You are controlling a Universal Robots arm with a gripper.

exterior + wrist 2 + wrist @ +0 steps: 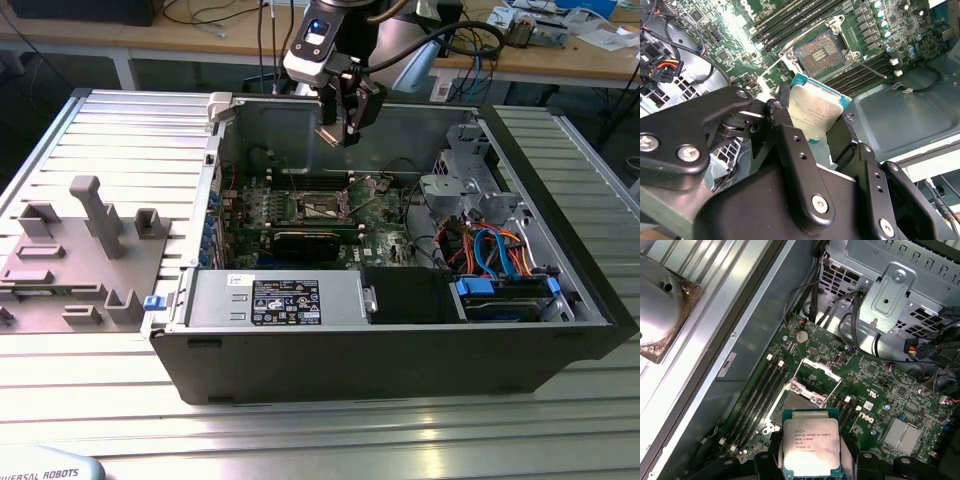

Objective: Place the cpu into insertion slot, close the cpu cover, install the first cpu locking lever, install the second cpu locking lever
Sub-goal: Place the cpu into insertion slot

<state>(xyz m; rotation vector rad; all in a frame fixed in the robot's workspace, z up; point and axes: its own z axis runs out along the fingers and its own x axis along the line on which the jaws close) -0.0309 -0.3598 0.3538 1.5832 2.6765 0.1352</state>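
Observation:
My gripper [338, 128] hangs above the open computer case, shut on the cpu [815, 111], a flat square chip with a silver top and green edge. In both wrist views the black fingers [786, 131] clamp two opposite edges of the cpu [811, 442]. The insertion slot [819, 52] lies uncovered on the green board some way beneath the chip, with its dark pin field showing. In the first wrist view the chip overlaps the near edge of the insertion slot [796, 401]. The cpu cover [816, 374] stands flipped up at the slot's far side. A thin lever [871, 65] sticks out beside the slot.
Black memory slots [757, 395] run along both sides of the socket. A metal drive cage [465, 170] and coloured cables [490, 245] fill the case at the exterior view's right. The power supply [280, 298] lies along the front wall. Grey fixtures [90, 240] stand on the table at the left.

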